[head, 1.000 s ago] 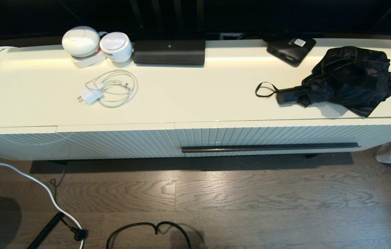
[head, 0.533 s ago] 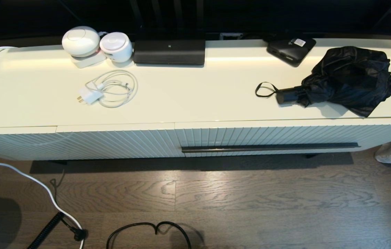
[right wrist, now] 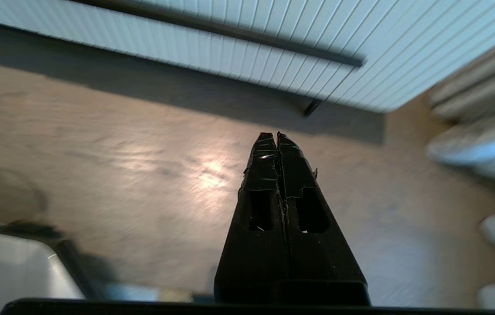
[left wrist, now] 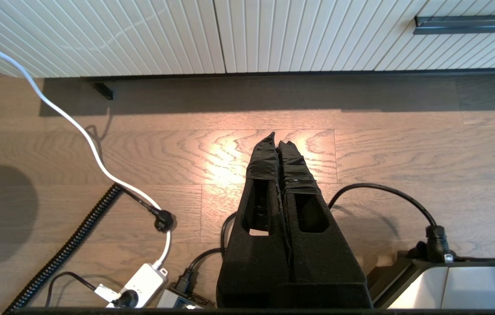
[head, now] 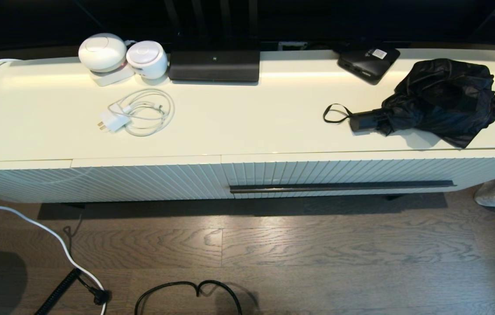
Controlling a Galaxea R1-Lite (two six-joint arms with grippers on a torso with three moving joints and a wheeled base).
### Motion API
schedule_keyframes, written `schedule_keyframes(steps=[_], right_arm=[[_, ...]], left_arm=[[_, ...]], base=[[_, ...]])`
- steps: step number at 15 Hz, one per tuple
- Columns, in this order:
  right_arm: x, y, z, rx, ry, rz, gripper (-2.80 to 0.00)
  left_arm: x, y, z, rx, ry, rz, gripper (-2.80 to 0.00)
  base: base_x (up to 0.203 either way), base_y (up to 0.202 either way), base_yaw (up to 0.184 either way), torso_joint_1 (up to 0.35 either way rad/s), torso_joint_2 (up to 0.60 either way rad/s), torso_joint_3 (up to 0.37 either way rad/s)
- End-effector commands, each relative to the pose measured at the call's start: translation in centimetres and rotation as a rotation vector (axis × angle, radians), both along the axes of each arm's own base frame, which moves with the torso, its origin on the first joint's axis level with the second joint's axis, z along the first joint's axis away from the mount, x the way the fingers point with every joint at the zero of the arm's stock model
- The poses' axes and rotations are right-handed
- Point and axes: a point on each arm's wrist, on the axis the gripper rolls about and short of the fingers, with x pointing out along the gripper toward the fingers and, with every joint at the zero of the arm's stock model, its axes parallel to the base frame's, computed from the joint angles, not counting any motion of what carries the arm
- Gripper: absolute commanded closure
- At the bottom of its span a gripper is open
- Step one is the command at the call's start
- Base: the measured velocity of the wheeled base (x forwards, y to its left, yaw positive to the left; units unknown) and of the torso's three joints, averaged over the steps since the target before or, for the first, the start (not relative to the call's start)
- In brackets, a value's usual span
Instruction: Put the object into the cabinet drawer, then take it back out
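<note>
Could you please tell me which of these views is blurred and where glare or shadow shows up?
Right wrist view: smeared; floor, curtain and drawer soft, right pincer sharper. Left wrist view: crisp, with a bright patch on the floor beyond the left pincer. Head view: sharp; umbrella casts a soft shadow on the glossy top.

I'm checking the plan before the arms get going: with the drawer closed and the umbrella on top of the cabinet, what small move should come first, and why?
Probably bring the right gripper, now shut and low over the floor, up toward the bar handle. The drawer is closed, so the umbrella cannot go in yet. The left gripper rests shut near the floor.
</note>
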Motion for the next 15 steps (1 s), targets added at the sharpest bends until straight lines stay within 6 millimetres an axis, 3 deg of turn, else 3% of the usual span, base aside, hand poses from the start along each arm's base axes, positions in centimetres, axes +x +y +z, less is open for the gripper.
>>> schedule_keyframes(steps=[1, 15], right_arm=[[0.03, 0.00, -0.08, 0.039, 0.014, 0.005, 0.00], [0.02, -0.06, -0.62, 0.157, 0.064, -0.022, 0.00]], left_arm=[[-0.02, 0.00, 0.01, 0.000, -0.003, 0.001, 0.00], [-0.01, 0.00, -0.04, -0.001, -0.002, 0.001, 0.00]], base=[[0.000, 0.000, 0.000, 0.000, 0.00, 0.000], [0.000, 0.000, 0.000, 0.000, 0.00, 0.000]])
